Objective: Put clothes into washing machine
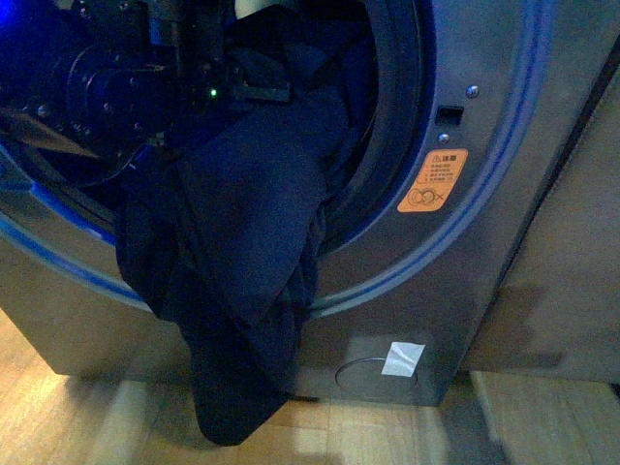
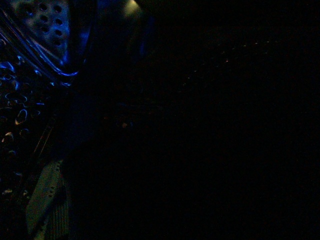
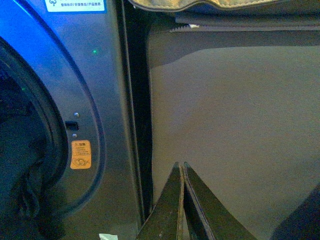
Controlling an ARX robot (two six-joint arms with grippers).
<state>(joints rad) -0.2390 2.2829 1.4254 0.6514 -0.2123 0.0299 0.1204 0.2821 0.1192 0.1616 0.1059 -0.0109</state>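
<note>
The dark navy clothes hang out of the porthole of the grey washing machine, draped over the lower rim, with a tail reaching the floor. The upper part of the garment lies inside the drum. My left arm reaches into the drum opening at upper left; its gripper itself does not show there. The left wrist view is nearly dark, with only a bit of perforated drum lit blue. My right gripper is shut and empty, held off to the machine's right, in front of a grey panel. The machine's orange sticker shows beside it.
A grey cabinet side stands right of the machine with a dark gap between them. Wooden floor runs along the front. A white tape patch sits on the machine's lower panel.
</note>
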